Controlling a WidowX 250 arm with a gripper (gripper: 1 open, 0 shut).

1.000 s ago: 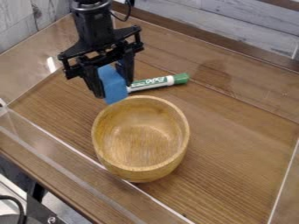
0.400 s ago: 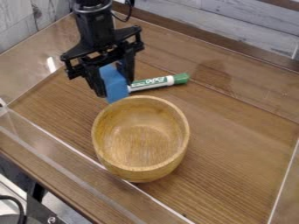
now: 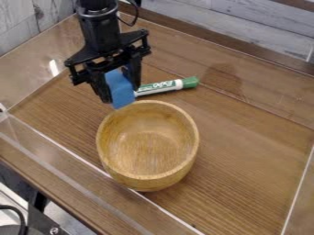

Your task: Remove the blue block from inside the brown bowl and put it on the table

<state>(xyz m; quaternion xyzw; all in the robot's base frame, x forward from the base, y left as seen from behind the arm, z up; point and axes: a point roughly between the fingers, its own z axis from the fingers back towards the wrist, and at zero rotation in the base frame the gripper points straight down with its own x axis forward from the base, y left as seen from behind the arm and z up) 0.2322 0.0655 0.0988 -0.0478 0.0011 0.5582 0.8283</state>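
Note:
The blue block (image 3: 117,87) hangs upright between the black fingers of my gripper (image 3: 117,92), which is shut on it just above the far left rim of the brown bowl (image 3: 149,144). The gripper points straight down from the black arm at the upper left. Light-brown and wooden, the bowl stands empty on the dark wood-grain table (image 3: 245,119), its grain showing inside. The block's lower end is level with the bowl's rim or slightly above it.
A green-and-white marker (image 3: 166,87) lies on the table just behind the bowl, right of the gripper. Low clear acrylic walls (image 3: 50,147) edge the tabletop on the left, front and right.

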